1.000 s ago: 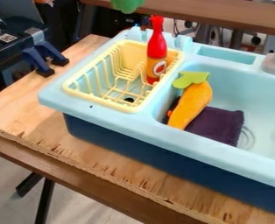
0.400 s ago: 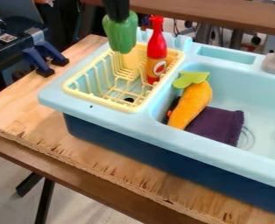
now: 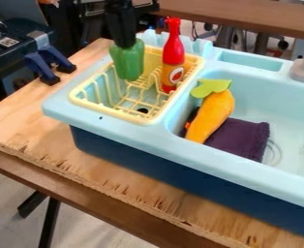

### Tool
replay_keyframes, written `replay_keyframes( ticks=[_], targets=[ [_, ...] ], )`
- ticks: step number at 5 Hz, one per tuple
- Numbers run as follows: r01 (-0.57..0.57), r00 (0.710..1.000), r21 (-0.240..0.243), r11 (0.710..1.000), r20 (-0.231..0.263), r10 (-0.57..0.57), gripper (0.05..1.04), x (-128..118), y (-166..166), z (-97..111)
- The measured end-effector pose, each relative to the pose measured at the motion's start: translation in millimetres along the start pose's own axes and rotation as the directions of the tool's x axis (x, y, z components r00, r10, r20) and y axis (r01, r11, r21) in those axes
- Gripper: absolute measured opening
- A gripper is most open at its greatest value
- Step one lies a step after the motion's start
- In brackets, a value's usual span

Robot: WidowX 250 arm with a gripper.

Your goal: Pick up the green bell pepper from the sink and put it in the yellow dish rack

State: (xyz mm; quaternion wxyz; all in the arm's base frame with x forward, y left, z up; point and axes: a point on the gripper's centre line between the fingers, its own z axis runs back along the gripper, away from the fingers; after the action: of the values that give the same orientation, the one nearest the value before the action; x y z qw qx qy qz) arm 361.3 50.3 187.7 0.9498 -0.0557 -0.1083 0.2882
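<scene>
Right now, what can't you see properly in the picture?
In the camera view:
- Part of the yellow rack: hidden behind the green pepper that the gripper holds.
- Part of the purple cloth: covered by the orange toy vegetable.
- The rest of the sink: cut off by the right edge.
- Small print on the red bottle: too tiny.
</scene>
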Motion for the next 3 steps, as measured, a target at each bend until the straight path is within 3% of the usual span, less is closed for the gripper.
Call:
replay_keyframes(
  ticks=[3],
  targets=[
    [0.025,0.998,-0.038,0.999,-0.064,-0.027,0.1,19,-9,-25]
  ],
)
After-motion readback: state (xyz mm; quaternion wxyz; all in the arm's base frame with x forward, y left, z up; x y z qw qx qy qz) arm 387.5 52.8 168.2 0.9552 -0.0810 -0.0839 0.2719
